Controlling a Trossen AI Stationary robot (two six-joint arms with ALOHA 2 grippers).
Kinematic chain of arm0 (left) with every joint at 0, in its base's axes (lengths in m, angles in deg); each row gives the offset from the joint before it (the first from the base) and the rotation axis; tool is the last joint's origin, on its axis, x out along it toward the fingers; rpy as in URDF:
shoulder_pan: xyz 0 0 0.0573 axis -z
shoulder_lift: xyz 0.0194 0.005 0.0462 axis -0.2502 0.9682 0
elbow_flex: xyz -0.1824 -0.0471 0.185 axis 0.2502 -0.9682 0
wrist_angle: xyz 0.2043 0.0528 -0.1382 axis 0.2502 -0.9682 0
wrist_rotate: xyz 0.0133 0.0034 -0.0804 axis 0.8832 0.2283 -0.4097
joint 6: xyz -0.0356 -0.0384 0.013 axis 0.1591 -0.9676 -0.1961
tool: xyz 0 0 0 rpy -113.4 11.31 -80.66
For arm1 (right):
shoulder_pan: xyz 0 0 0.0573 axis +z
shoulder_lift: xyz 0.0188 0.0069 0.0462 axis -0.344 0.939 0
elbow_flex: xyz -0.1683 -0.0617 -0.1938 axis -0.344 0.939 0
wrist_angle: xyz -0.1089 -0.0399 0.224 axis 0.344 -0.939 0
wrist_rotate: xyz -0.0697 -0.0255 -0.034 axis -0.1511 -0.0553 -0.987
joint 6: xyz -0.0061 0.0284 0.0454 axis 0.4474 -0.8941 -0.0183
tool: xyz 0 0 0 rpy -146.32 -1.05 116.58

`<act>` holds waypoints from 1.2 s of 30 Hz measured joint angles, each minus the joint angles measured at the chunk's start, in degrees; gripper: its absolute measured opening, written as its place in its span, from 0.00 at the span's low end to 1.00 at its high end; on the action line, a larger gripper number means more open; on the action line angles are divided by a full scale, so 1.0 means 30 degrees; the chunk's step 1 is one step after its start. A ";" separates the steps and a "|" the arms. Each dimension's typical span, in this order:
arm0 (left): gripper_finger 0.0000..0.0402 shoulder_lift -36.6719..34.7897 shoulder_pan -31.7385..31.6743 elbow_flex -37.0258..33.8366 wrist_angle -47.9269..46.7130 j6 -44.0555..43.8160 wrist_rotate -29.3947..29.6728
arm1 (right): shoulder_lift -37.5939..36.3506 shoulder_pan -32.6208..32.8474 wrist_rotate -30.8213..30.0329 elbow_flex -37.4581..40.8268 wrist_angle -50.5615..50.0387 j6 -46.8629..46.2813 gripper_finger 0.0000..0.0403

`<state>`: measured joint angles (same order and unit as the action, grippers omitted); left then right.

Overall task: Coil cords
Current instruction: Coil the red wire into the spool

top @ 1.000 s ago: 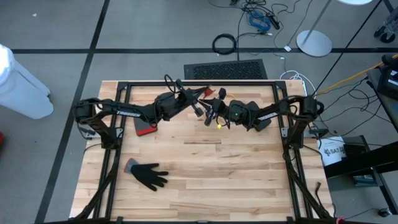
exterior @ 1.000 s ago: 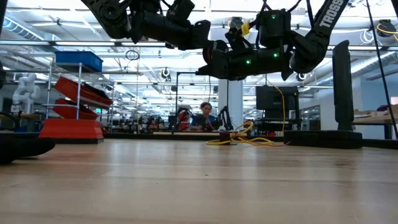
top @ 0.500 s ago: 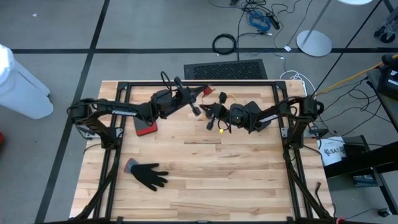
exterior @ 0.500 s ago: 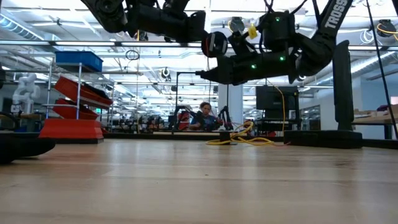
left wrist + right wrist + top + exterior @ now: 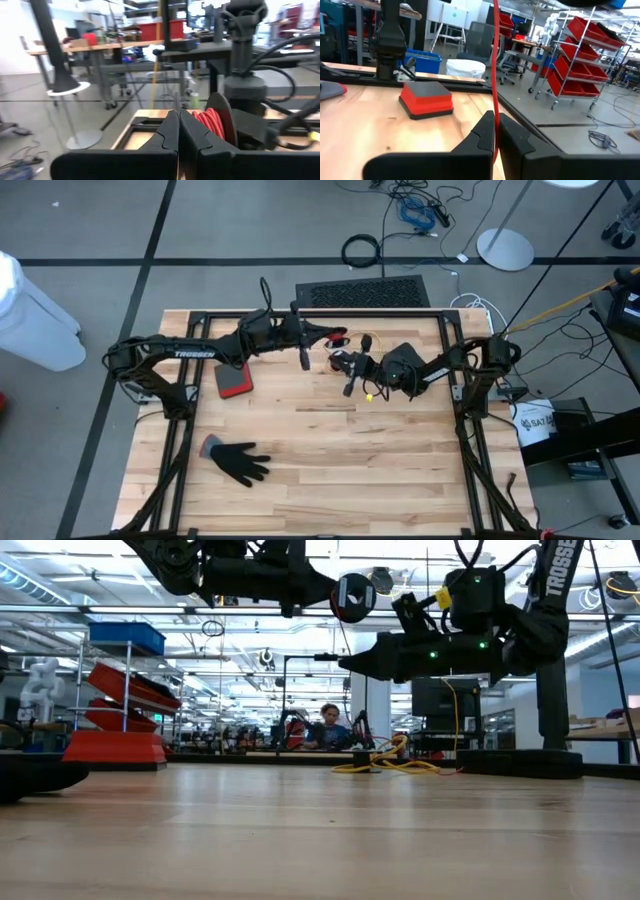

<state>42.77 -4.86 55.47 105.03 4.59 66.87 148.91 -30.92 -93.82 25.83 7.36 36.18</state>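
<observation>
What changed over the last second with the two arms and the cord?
The left gripper rose slightly. The right gripper dropped toward the near side and closed on the red cord, stretched between them. Black glove and red block stayed put.

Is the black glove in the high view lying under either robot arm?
No, the black glove lies alone on the table near the front left, apart from both arms working toward the far edge.

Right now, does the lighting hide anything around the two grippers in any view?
Low view: ceiling lights behind turn both arms into dark silhouettes, so the right gripper is hard to read. Left wrist view: bright background, yet the left gripper and red cord show. Right wrist view: even light. High view: soft shadows on the table.
</observation>
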 joint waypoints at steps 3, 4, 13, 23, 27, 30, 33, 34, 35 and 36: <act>0.00 0.0000 -0.0217 0.0000 -0.0352 -0.0440 -0.1277 | 0.0000 0.0005 0.0085 0.0211 0.0120 -0.0057 0.02; 0.00 0.0000 -0.0284 0.0000 -0.0372 -0.0632 -0.1637 | 0.0000 0.0010 0.0093 0.0272 0.0129 -0.0074 0.02; 0.00 -0.0713 -0.1321 -0.0007 -0.1478 -0.1367 -0.4983 | 0.0000 0.0012 0.0086 0.0664 -0.0062 -0.0208 0.02; 0.00 -0.1902 -0.2280 -0.0007 -0.7583 0.0991 -0.6034 | 0.0000 -0.0002 0.0071 0.0685 -0.0686 -0.0385 0.02; 0.00 -0.1909 -0.2585 -0.0007 -0.9985 0.2385 -0.6625 | 0.0000 -0.0002 0.0071 0.0693 -0.0917 -0.0835 0.01; 0.00 -0.1909 -0.2653 -0.0007 -1.1062 0.3393 -0.6450 | 0.0000 -0.0002 0.0082 0.0693 -0.0912 -0.1241 0.00; 0.00 -0.1902 -0.2647 -0.0007 -1.1920 0.4379 -0.5422 | -0.0108 -0.0014 0.0460 0.0693 -0.0927 -0.1728 0.00; 0.00 -0.1902 -0.2632 -0.0007 -1.2059 0.4717 -0.4900 | -0.0195 -0.0017 0.0523 0.0693 -0.0946 -0.1929 0.00; 0.00 -0.1902 -0.2599 -0.0007 -1.2245 0.5033 -0.4368 | -0.0315 -0.0017 0.0566 0.0693 -0.1095 -0.2125 0.00; 0.00 -0.1828 -0.2540 -0.0007 -1.2419 0.5384 -0.3838 | -0.0412 -0.0017 0.0581 0.0670 -0.1114 -0.2234 0.00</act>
<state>37.28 -12.48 55.45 67.78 20.74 55.36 147.67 -30.97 -92.07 27.84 4.02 29.47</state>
